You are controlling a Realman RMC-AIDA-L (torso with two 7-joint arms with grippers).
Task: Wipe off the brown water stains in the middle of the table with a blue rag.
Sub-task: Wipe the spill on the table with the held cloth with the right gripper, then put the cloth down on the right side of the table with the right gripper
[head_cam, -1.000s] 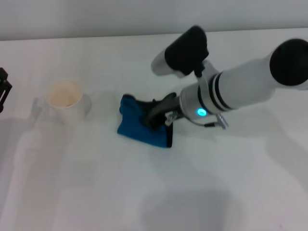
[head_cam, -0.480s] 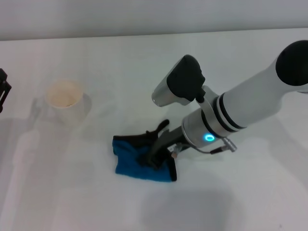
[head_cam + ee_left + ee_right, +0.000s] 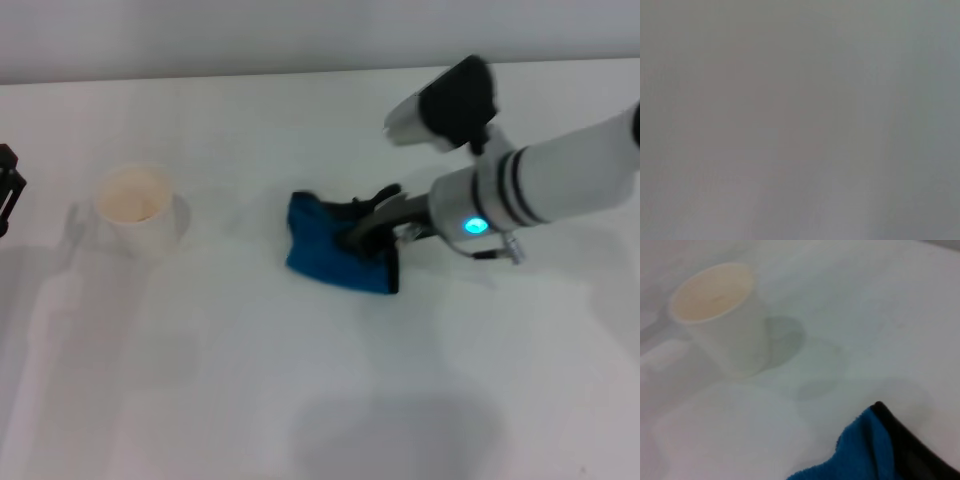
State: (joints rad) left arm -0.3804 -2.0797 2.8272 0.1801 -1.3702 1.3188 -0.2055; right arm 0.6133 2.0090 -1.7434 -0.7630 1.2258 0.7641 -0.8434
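The blue rag [image 3: 335, 255] with black edging lies bunched on the white table [image 3: 300, 400], a little right of the middle. My right gripper [image 3: 365, 228] reaches in from the right, is shut on the blue rag and presses it onto the tabletop. The right wrist view shows a corner of the rag [image 3: 875, 450] and a faint damp sheen [image 3: 820, 375] on the table beside it. No brown water stains show in any view. My left gripper [image 3: 6, 185] is parked at the far left edge of the head view.
A white paper cup [image 3: 135, 205] with a beige inside stands upright at the left, apart from the rag; it also shows in the right wrist view [image 3: 722, 315]. The left wrist view shows only plain grey.
My right gripper dragged the rag toward me, then swept it back away and to the right. The cup and left arm have not moved.
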